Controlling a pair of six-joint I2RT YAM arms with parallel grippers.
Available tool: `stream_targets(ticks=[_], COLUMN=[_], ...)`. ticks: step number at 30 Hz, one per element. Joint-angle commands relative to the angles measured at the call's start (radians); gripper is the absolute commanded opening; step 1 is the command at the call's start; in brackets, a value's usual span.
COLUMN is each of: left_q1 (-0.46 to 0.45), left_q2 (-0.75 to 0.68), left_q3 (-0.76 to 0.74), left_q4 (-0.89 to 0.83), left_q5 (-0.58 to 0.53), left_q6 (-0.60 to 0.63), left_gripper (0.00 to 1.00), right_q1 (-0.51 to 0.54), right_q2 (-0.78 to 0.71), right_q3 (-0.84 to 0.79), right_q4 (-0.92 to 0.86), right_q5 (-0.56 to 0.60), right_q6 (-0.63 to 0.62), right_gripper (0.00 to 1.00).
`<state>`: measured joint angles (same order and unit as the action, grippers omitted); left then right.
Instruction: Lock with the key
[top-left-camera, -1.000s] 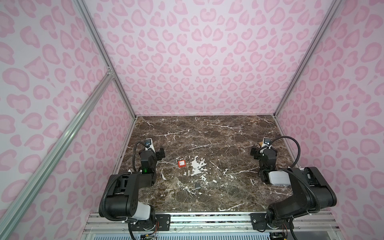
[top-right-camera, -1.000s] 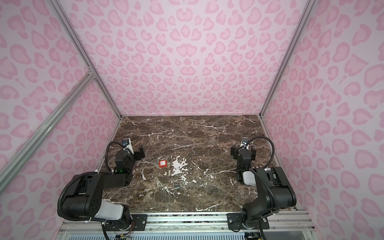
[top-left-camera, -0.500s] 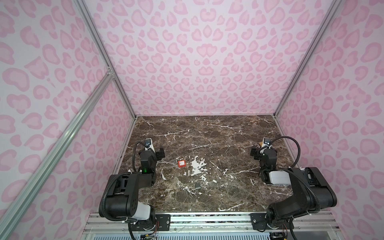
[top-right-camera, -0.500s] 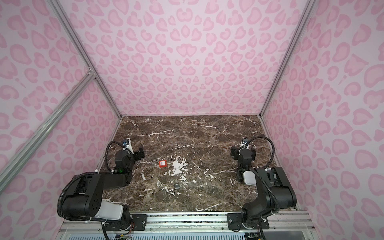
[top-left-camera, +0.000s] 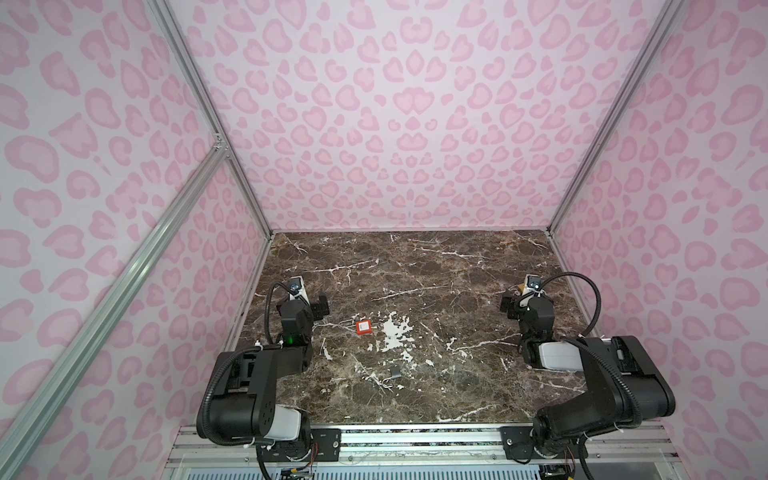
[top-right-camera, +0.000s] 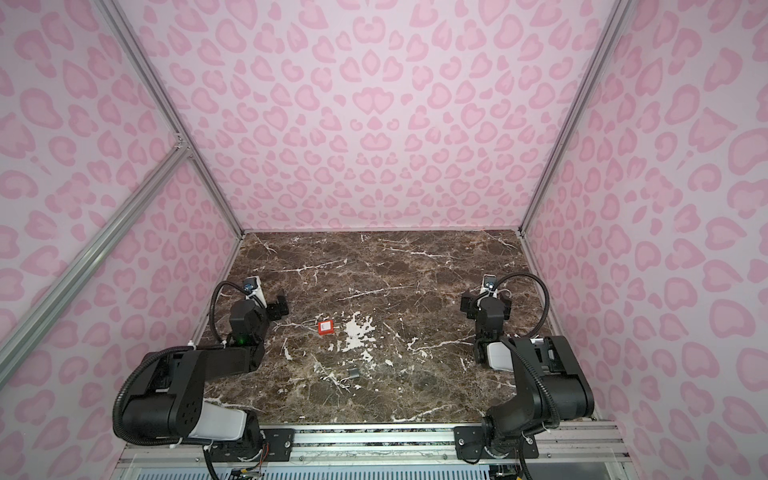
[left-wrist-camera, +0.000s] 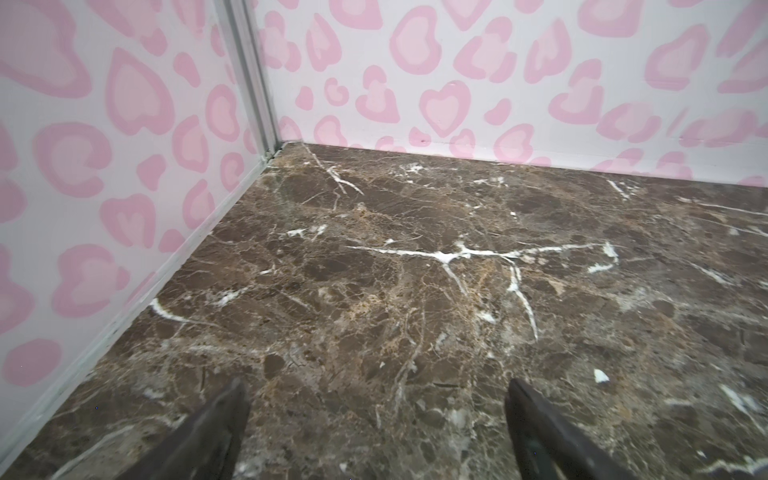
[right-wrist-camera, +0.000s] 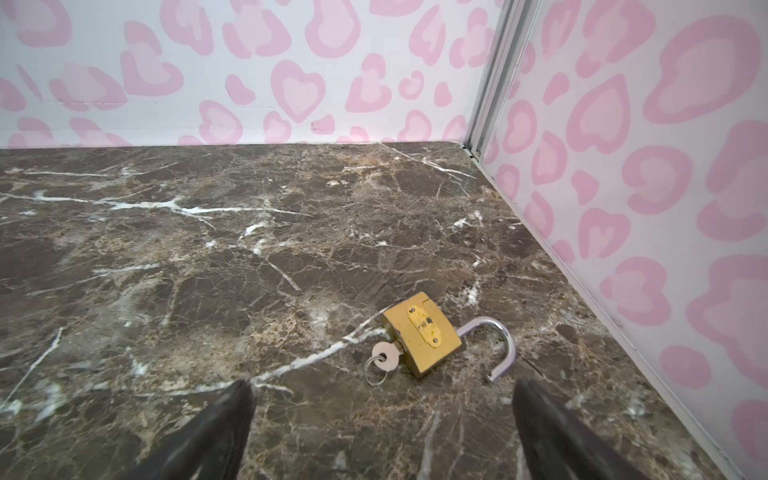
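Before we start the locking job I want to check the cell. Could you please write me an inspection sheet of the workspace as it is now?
Surface: brown marble table with white veins.
Job's things: brass padlock lies flat on the table's right side; shackle swung open; key in the keyhole, with its ring.
Clutter: small red square item and small grey piece near the middle; too small to identify.
Grippers: left gripper open, empty; right gripper open, empty, just short of the padlock.
Cables: left wrist cable and right wrist cable loop free.
Surroundings: pink heart-pattern walls, aluminium frame posts.
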<state>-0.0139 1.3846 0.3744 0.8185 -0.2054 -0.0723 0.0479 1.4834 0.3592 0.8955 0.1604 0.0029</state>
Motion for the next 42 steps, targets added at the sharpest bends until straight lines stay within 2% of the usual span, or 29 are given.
stream_targets(ticks=[1,5,8,12,13,17,22,25,27,31,35,42], left_q1=[-0.005,-0.006,-0.008,-0.029,-0.038,-0.062,-0.062,-0.060,-0.061,-0.061,-0.061,-0.061], left_q2=[-0.111,-0.236,-0.286,-0.311,-0.319,-0.373,-0.430,-0.411,-0.394,-0.392,-0.403,-0.409], left_q3=[0.066,0.187,0.254,0.321,0.312,0.273,0.285,0.325,0.327,0.254,0.214,0.140], left_q4=[-0.194,-0.578,-0.827,-1.099,-1.112,-1.153,-1.163,-1.221,-1.230,-1.147,-1.116,-1.083], left_q5=[-0.147,-0.218,-0.111,0.098,0.164,0.235,0.309,0.350,0.379,0.458,0.484,0.515], left_q6=[-0.058,-0.175,-0.270,-0.457,-0.472,-0.568,-0.576,-0.564,-0.594,-0.721,-0.743,-0.760], left_gripper=[0.97,0.97,0.97,0.97,0.97,0.97,0.97,0.97,0.97,0.97,0.99,0.99], right_q1=[0.030,0.137,0.228,0.353,0.405,0.586,0.676,0.711,0.723,0.734,0.750,0.753], right_q2=[-0.082,-0.198,-0.262,-0.226,-0.194,-0.036,0.153,0.251,0.320,0.456,0.546,0.691], right_q3=[0.049,0.105,0.141,0.205,0.227,0.350,0.526,0.629,0.708,0.903,1.022,1.217], right_q4=[-0.165,-0.333,-0.411,-0.446,-0.449,-0.522,-0.621,-0.715,-0.792,-0.986,-1.102,-1.259], right_q5=[-0.023,-0.021,-0.125,-0.432,-0.483,-0.532,-0.742,-0.764,-0.776,-0.799,-0.767,-0.763], right_q6=[-0.037,-0.091,-0.109,-0.132,-0.168,-0.303,-0.314,-0.382,-0.431,-0.509,-0.591,-0.653], right_gripper=[0.99,0.99,0.99,0.99,0.99,0.99,0.98,0.96,0.88,0.77,0.70,0.67])
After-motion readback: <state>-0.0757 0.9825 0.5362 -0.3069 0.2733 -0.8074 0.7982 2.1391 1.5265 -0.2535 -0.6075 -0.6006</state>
